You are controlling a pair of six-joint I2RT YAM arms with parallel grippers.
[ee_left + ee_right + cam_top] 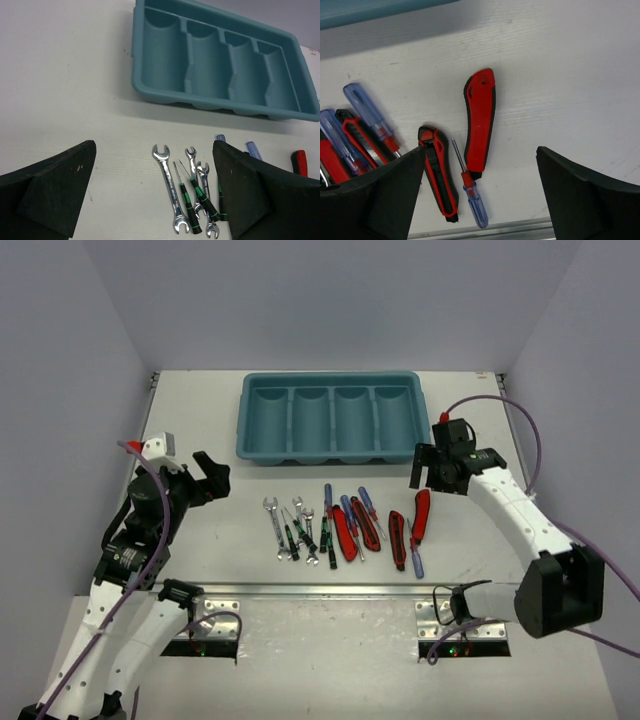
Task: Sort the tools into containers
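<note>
The red-and-black plastic utility knife (421, 515), laid on the white table (200, 420) at 5 o'clock of the teal plastic tray (330, 456) with its long axis 12-to-6, was seen at 6 o'clock of the right fingers (585, 200), spread and empty, the left fingers (45, 195), likewise spread, being farther off.

The tray (160, 95) is smooth teal plastic. The wrenches (171, 190) are shiny metal. The knives (480, 120) are matt red-and-black plastic. The screwdrivers (367, 111) have glossy clear-blue or black-and-green handles.
</note>
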